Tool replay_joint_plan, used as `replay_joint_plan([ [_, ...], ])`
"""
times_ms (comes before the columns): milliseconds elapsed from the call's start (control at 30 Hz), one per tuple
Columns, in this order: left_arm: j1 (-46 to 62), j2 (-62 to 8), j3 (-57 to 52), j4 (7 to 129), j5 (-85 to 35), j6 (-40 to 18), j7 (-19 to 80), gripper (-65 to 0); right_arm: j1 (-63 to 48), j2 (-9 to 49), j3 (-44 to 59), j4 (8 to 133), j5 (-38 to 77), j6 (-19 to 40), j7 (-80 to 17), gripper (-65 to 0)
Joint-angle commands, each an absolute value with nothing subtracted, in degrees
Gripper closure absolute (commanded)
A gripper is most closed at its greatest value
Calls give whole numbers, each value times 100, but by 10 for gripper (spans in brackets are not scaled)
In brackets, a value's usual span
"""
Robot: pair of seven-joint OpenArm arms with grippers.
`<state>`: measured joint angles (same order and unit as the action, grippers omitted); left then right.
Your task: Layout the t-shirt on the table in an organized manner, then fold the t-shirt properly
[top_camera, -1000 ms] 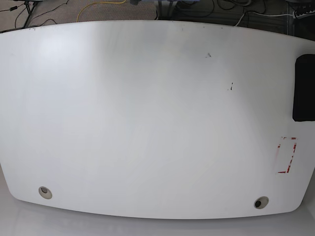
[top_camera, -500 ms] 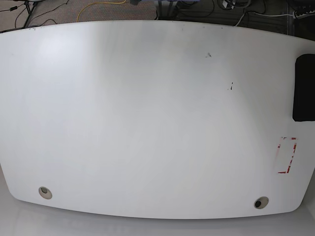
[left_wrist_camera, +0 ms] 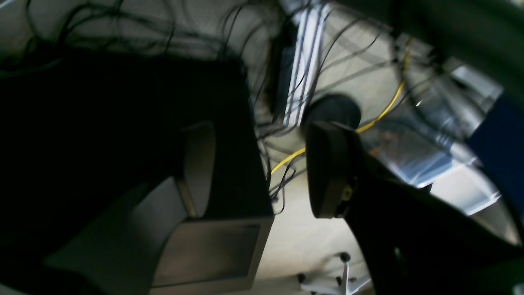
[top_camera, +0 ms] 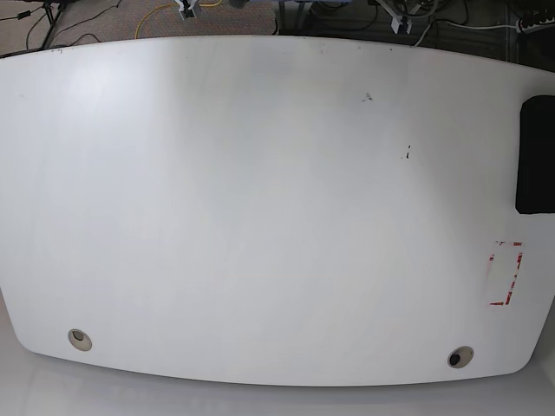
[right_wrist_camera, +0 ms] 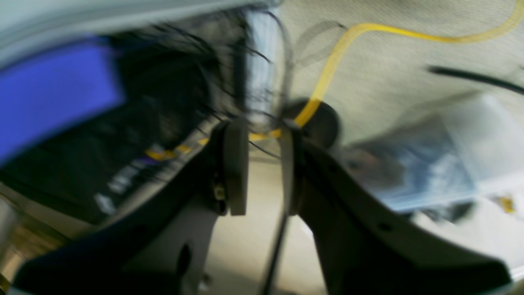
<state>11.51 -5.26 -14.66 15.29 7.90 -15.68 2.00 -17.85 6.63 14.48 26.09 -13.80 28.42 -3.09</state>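
The white table point(top_camera: 260, 217) fills the base view. At its right edge lies a black rounded block point(top_camera: 537, 156), cut off by the frame, which looks like the t-shirt folded up. Neither arm is over the table in the base view. The left wrist view shows my left gripper point(left_wrist_camera: 262, 172) open, its dark pads wide apart with nothing between them. In the blurred right wrist view my right gripper point(right_wrist_camera: 262, 168) has its fingers a narrow gap apart, with floor showing through and nothing held. Both wrist cameras look at the floor, not at the shirt.
A red-and-white tape rectangle point(top_camera: 505, 274) marks the table's right side, and two round holes point(top_camera: 80, 339) point(top_camera: 460, 356) sit near the front edge. Cables, a yellow cord point(right_wrist_camera: 327, 69) and small white shapes point(top_camera: 185, 10) point(top_camera: 400, 19) lie beyond the far edge.
Two small white shapes have come into the base view at the top edge, beyond the table. The table and the black block are as before.
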Motion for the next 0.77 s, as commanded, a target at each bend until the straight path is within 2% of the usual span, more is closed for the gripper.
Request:
replay_joint_plan([
  [0, 1051, -664, -1464, 1297, 804, -1323, 163, -339, -1763, 699, 1112, 2422, -1385, 2642, -180, -136],
  [167, 796, -681, -1455, 919, 822, -1156, 154, -374, -1745, 699, 848, 2369, -1376, 2264, -154, -138],
  [733, 725, -681, -1332, 787, 1042, -1147, 163, -374, -1666, 673, 831, 2352, -1349, 2237, -145, -138],
])
